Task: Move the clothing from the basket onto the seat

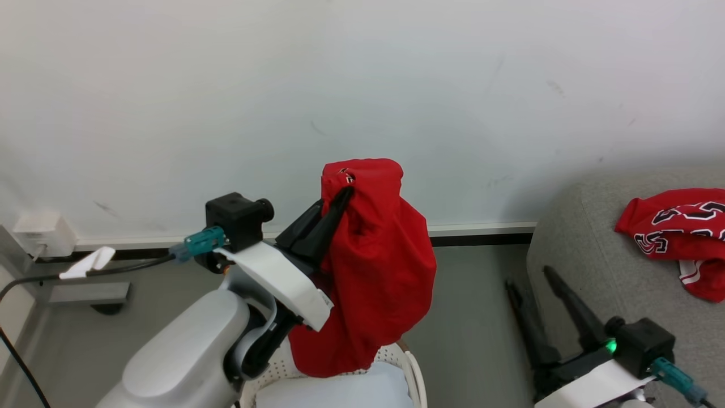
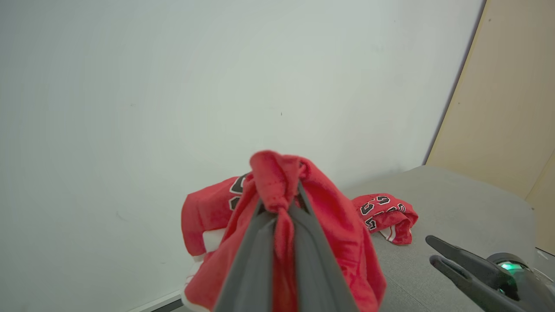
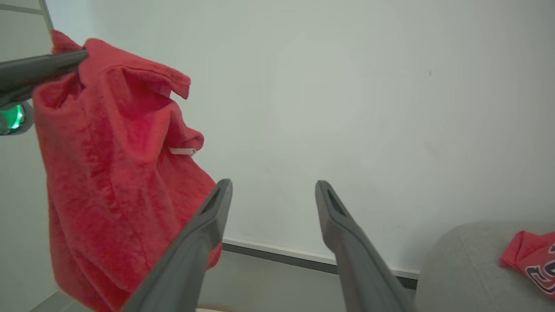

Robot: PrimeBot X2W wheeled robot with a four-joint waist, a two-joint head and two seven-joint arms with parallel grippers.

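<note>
My left gripper is shut on a bunched red jersey, one piece of the clothing, which hangs down toward the white perforated basket at the bottom edge. In the left wrist view the fingers pinch a fold of that jersey. A second red jersey with black-and-white lettering lies on the grey seat at the right. My right gripper stands open and empty beside the seat's left edge; its view shows the spread gripper with the hanging jersey to its left.
A plain white pad lies inside the basket. A white wall with a skirting board runs close behind everything. A white socket box and a dark cable sit at the left. Grey floor separates the basket from the seat.
</note>
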